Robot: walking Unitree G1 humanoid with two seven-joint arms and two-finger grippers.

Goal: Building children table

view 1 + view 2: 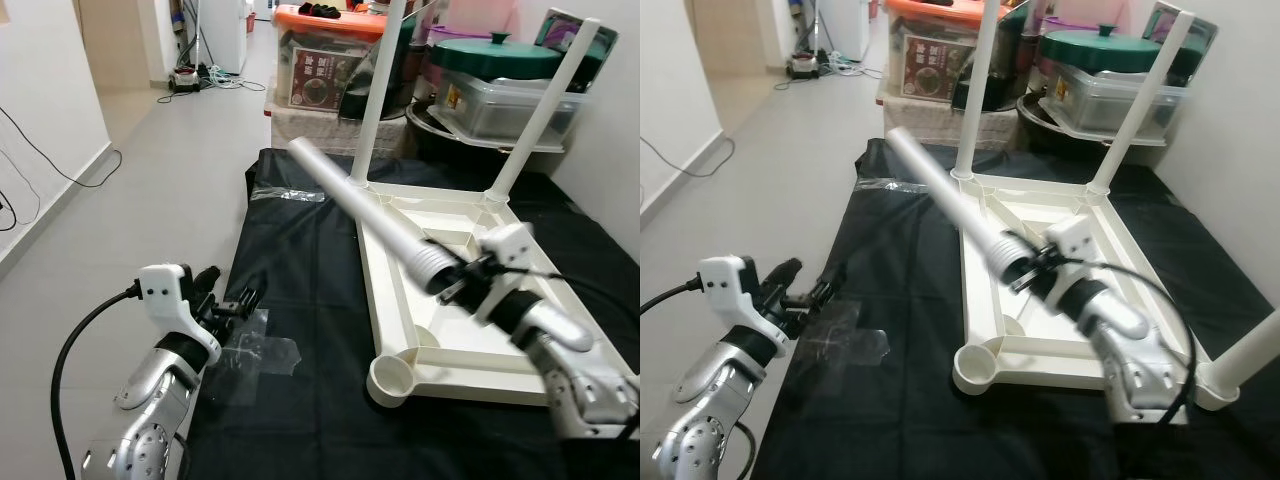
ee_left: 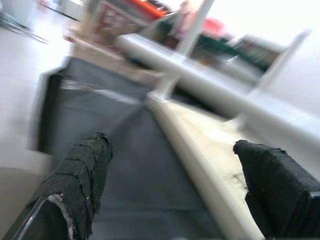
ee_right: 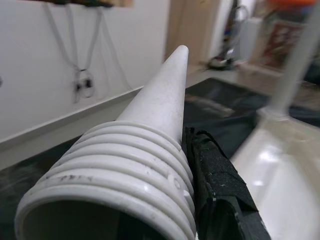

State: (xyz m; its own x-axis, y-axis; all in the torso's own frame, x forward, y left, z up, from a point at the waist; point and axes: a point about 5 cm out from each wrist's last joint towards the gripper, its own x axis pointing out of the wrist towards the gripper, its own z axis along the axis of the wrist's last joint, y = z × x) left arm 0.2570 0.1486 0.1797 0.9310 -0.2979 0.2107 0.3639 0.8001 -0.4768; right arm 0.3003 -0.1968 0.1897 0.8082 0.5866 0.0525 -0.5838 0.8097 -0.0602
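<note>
White tabletop [image 1: 400, 300] lies upside down on black sheet [image 1: 300, 290] spread over a table [image 1: 120, 200]. Two legs [image 1: 375, 100] already stand upright in its far corner sockets, a third in the near right one. Near left corner socket [image 1: 392, 380] is open, nothing in it.

Right gripper [image 1: 465, 285] holds the fourth leg [image 1: 360, 205] by its threaded end, jaws pinching just beside the ribbed collar. The leg is tilted, pointing away and to the left, raised above the tabletop, its far tip over the sheet's far edge. Right wrist view shows the ribbed hollow end [image 3: 115, 190] close up with one black finger [image 3: 220, 190] pressed on its side.

Left gripper [image 1: 235, 300] hovers low over the sheet, left of the tabletop, jaws spread, holding nothing. Clear tape patch [image 1: 260, 345] lies on the sheet just beside it. Left wrist view is blurred; both padded fingers [image 2: 82, 175] apart, tabletop edge between them.

Storage boxes [image 1: 330, 60] and green-lidded pot [image 1: 495, 55] are stacked behind the sheet. Cables [image 1: 200, 80] on the floor far back.
</note>
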